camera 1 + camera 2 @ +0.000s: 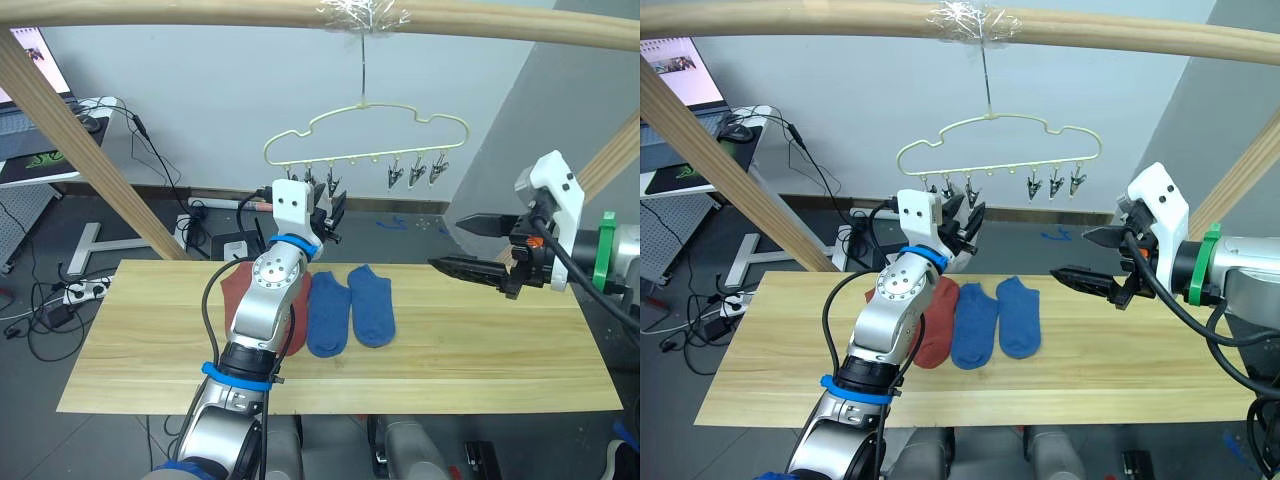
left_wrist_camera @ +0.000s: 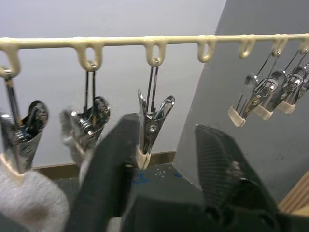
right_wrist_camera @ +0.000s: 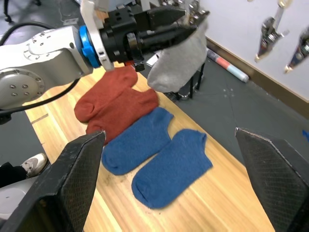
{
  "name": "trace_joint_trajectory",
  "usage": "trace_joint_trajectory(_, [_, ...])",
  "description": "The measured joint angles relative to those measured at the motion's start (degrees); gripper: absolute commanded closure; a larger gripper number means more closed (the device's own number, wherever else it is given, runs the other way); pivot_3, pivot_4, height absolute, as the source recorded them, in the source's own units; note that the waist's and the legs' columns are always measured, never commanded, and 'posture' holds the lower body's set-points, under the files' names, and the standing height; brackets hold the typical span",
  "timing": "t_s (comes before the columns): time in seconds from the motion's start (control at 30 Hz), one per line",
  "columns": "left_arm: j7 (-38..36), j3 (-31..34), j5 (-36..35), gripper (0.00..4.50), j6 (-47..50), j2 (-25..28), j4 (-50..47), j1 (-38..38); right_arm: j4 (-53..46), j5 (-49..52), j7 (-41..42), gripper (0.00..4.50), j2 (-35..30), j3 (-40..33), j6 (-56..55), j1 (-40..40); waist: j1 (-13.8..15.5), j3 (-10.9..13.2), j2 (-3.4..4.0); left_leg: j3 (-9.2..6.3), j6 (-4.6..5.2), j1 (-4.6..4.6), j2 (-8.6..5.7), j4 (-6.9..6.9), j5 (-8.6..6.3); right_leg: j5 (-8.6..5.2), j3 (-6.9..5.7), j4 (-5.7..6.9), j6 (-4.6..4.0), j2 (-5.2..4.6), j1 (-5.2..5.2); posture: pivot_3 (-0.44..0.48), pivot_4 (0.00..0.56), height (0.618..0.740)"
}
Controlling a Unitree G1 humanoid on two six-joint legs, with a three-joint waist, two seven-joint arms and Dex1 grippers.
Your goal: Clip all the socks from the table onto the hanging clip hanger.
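Observation:
The pale yellow-green clip hanger (image 1: 370,125) hangs by its hook from the top pole, with silver clips (image 1: 415,175) along its bar. My left gripper (image 1: 325,215) is raised to the left clips, open, with one clip (image 2: 150,125) between its fingers. A light grey sock (image 3: 176,58) hangs from the left clips just beside that gripper. On the table (image 1: 480,350) lie two blue socks (image 1: 328,315) (image 1: 372,305) side by side. Next to them are rust-red socks (image 3: 116,104), partly hidden behind my left arm. My right gripper (image 1: 445,243) hovers wide open over the table's right side, holding nothing.
A frame of round wooden poles surrounds the table: the top pole (image 1: 200,12), a slanted one at the left (image 1: 80,140) and one at the right (image 1: 610,160). A desk with a laptop (image 1: 30,110) and floor cables (image 1: 60,300) stand at the back left.

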Motion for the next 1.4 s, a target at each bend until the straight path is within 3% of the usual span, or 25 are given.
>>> trace_joint_trajectory(0.83, [4.4, 1.8, 2.8, 2.69, -3.6, -1.4, 5.1, -2.8, 0.1, 9.8, -8.6, 0.00, -4.8, -0.1, -6.4, 4.2, -0.1, 0.0, -0.02, 0.04, 0.01, 0.00, 0.00, 0.01, 0.00, -0.01, 0.06, -0.04, 0.02, 0.01, 0.00, -0.106, 0.224, 0.740])
trace_joint_trajectory(1.4, [5.1, 3.0, 2.4, 2.69, -7.5, -3.3, 14.6, -9.3, 0.1, 14.3, -12.8, 0.00, -8.3, 0.3, -10.5, 7.1, -0.6, 0.0, -0.03, 0.07, 0.02, -0.05, 0.00, -0.01, -0.01, -0.13, 0.08, -0.21, 0.23, 0.01, 0.00, -0.140, 0.229, 0.740])
